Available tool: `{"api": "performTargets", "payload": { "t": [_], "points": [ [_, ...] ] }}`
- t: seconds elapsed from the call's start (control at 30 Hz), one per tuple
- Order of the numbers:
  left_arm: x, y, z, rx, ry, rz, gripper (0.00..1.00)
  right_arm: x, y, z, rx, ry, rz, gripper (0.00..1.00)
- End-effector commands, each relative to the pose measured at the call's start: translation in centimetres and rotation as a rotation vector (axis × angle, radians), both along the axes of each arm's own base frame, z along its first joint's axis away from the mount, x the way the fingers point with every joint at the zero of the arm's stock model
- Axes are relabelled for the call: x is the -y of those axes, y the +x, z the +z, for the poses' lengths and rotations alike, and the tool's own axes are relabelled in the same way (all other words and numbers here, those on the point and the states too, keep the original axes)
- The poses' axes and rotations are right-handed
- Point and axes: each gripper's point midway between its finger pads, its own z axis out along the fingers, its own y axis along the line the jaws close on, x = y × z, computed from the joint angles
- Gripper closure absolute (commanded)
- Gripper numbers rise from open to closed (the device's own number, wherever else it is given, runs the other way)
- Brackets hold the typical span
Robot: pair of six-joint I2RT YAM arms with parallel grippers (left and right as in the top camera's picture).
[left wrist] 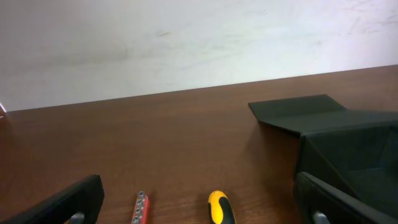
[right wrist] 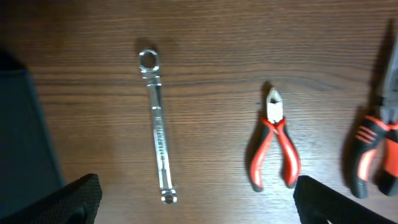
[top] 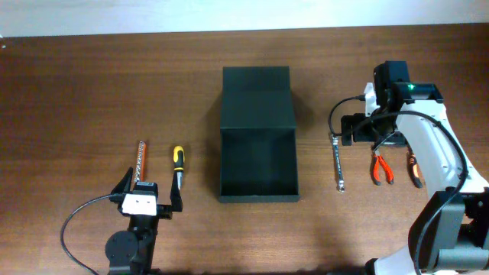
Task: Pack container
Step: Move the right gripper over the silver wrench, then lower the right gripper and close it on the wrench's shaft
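Note:
The container (top: 257,164) is a dark green-black box in the middle of the table, its flap lid (top: 256,95) folded open to the far side, with nothing showing inside. My left gripper (top: 150,191) is open near the front left, just short of a red bit holder (top: 140,159) and a yellow-and-black screwdriver (top: 177,164). Both lie between its fingers (left wrist: 68,202) in the left wrist view, with the container (left wrist: 348,143) at the right. My right gripper (top: 373,134) hangs open above a silver wrench (right wrist: 158,146) and red-handled cutters (right wrist: 273,146), touching neither.
Pliers with red-and-black handles (right wrist: 373,149) lie right of the cutters, near the right arm's base (top: 447,221). A black cable (top: 76,221) loops beside the left arm. A pale wall (left wrist: 186,37) runs behind the table's far edge.

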Motion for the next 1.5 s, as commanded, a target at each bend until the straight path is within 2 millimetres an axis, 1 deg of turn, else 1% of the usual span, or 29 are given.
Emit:
{"api": "performTargets", "payload": {
  "t": [0.0,0.03,0.1,0.17,0.27,0.33,0.5,0.57,0.63,0.77,1.07,1.13,1.3,1.47],
  "points": [
    [-0.3,0.0,-0.2,0.000,0.020,0.013,0.01,-1.6,0.3,0.6,0.014,0.037,0.048,0.01],
    [-0.3,0.0,-0.2,0.000,0.020,0.012,0.01,-1.8,0.2,0.6,0.009,0.021,0.065,0.01],
    [-0.3,0.0,-0.2,0.000,0.020,0.013,0.01,-2.3,-0.2,0.4,-0.009,-0.066,0.113,0.01],
    [-0.3,0.0,-0.2,0.000,0.020,0.012,0.01,-2.9,-0.2,0.2,-0.015,-0.098,0.144,0.01],
    [-0.3,0.0,-0.2,0.000,0.020,0.013,0.01,-3.8,-0.3,-0.5,-0.038,-0.110,0.177,0.01],
    [-0.3,0.0,-0.2,0.000,0.020,0.012,0.01,-4.2,-0.4,-1.6,-0.069,-0.111,0.180,0.01],
    [-0.3,0.0,-0.2,0.000,0.020,0.012,0.01,-3.6,-0.6,-3.4,-0.127,-0.101,0.124,0.01],
    [-0.3,0.0,-0.2,0.000,0.020,0.013,0.01,-3.7,-0.5,-3.7,-0.134,-0.061,0.102,0.01],
    [-0.3,0.0,-0.2,0.000,0.020,0.012,0.01,-3.9,-0.2,-3.8,-0.127,-0.013,0.085,0.01],
    [-0.3,0.0,-0.2,0.000,0.020,0.013,0.01,-3.9,0.0,-3.8,-0.118,-0.006,0.084,0.01],
    [-0.3,0.0,-0.2,0.000,0.020,0.013,0.01,-3.9,-0.5,-3.9,-0.139,-0.009,0.084,0.01],
    [-0.3,0.0,-0.2,0.000,0.020,0.013,0.01,-3.8,-0.6,-4.3,-0.138,-0.010,0.083,0.01],
    [-0.3,0.0,-0.2,0.000,0.020,0.012,0.01,-3.8,-0.5,-6.1,-0.113,-0.008,0.083,0.01],
    [-0.3,0.0,-0.2,0.000,0.020,0.012,0.01,-3.9,-0.6,-6.8,-0.108,-0.004,0.083,0.01]
  ]
}}
